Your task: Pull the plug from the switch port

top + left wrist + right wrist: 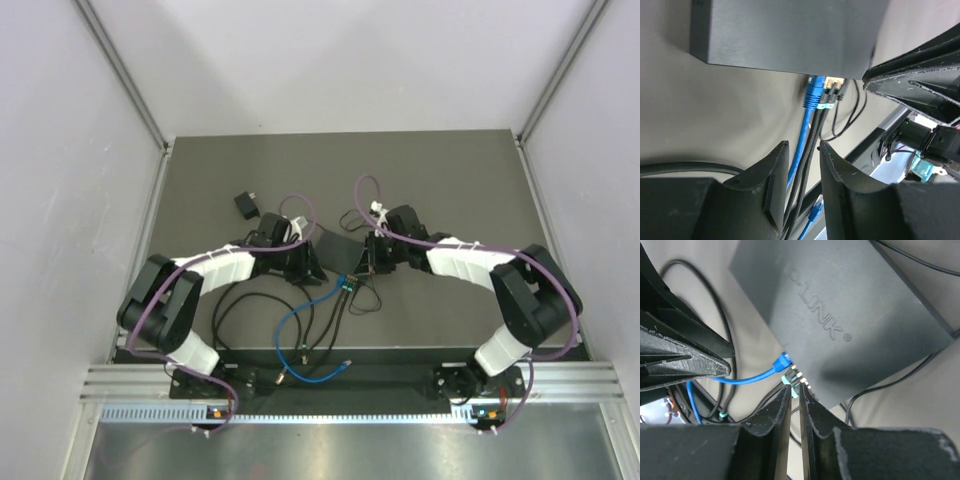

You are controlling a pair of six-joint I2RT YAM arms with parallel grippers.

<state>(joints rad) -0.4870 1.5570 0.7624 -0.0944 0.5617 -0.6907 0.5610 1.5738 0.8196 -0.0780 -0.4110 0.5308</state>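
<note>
The switch [338, 249] is a flat black box lying mid-table between both grippers. Along its near edge, the switch port [801, 378] holds black plugs with teal bands [792, 382], with a blue plug [782, 361] beside them. My right gripper [795, 390] is shut on nothing, near the teal-banded black plugs just outside the port; in the top view it [362, 268] sits at the switch's right front corner. My left gripper [804, 150] stands open a short way from the switch [790, 35], grasping nothing. The cables run past behind its gap. The blue plug [812, 95] shows there too.
A small black adapter block [246, 204] lies at the back left. Black cables [230, 300] and a blue cable [300, 330] loop toward the table's front rail [350, 375]. White walls close in on both sides.
</note>
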